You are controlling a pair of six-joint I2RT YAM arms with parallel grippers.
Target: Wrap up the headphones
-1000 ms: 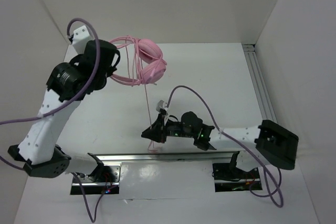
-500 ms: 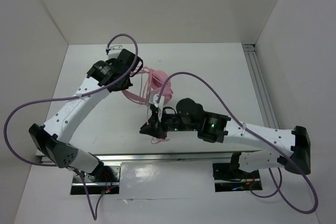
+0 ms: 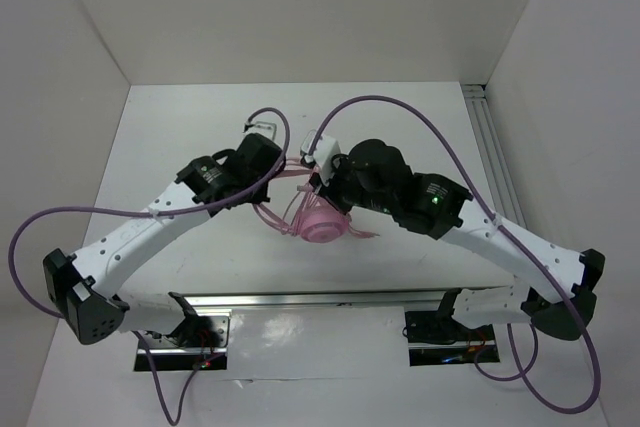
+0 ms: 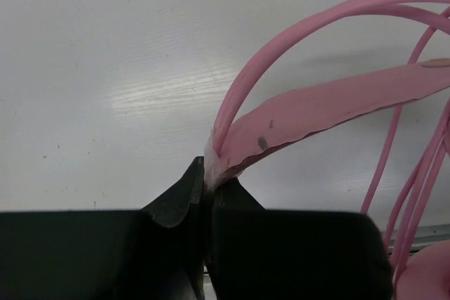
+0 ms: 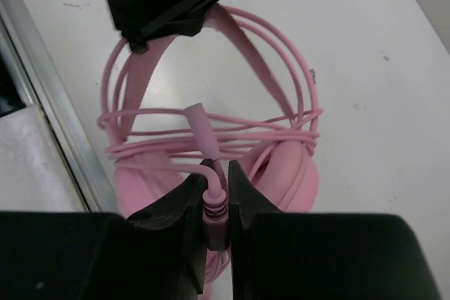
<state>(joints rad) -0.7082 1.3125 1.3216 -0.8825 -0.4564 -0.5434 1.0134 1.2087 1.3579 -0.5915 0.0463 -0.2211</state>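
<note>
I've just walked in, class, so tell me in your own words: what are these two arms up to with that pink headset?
The two arms are wrapping the pink headphones over the white table. The left claw is shut on the headband, steadying it. The right claw pinches the plug at the end of the cord. The cord already runs in several loops across the headband above the earcup, so the winding looks nearly done.
</note>
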